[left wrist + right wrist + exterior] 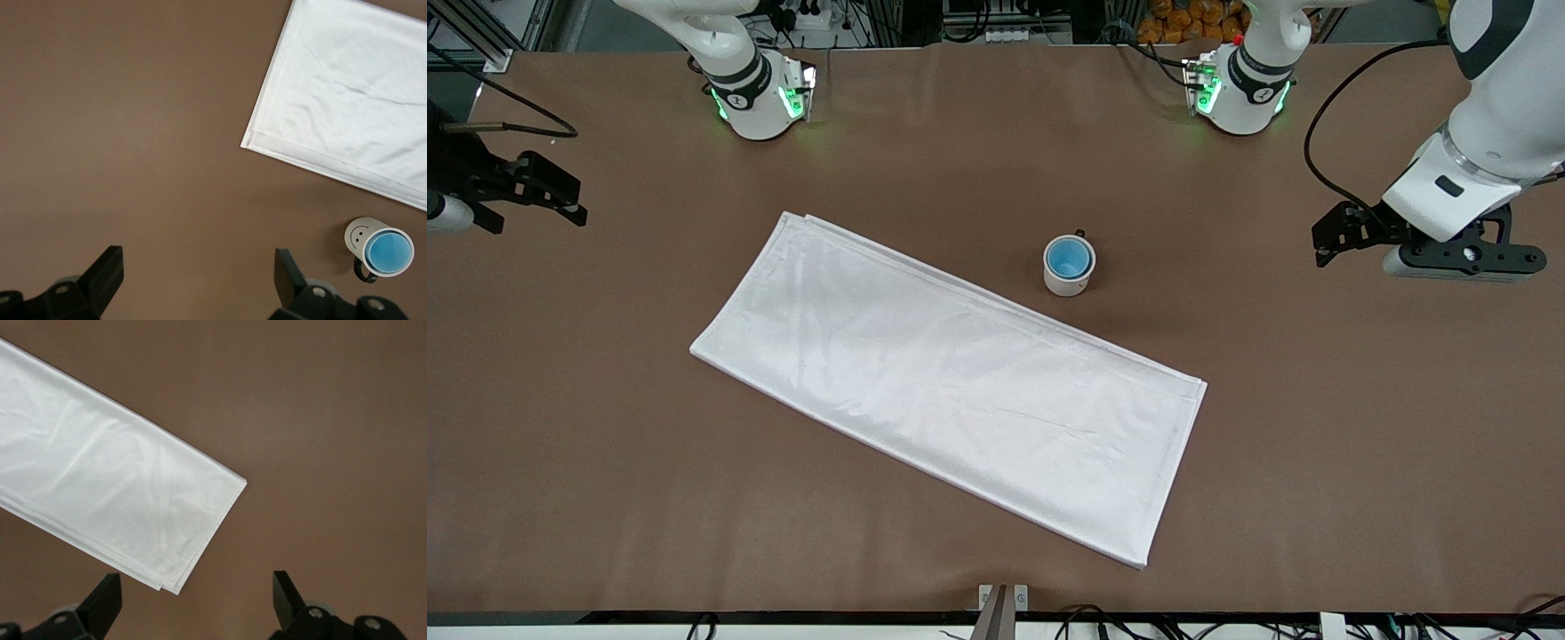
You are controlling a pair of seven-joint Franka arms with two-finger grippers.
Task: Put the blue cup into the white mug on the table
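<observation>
Cup (1068,257) sits in mug (1069,266) on table (1316,444). Left gripper (199,277), right gripper (197,597): both up over bare table w/ fingers spread wide, empty.

The blue cup (1068,258) sits upright inside the white mug (1067,281), which stands on the brown table (1316,427), its black handle turned toward the bases.
</observation>
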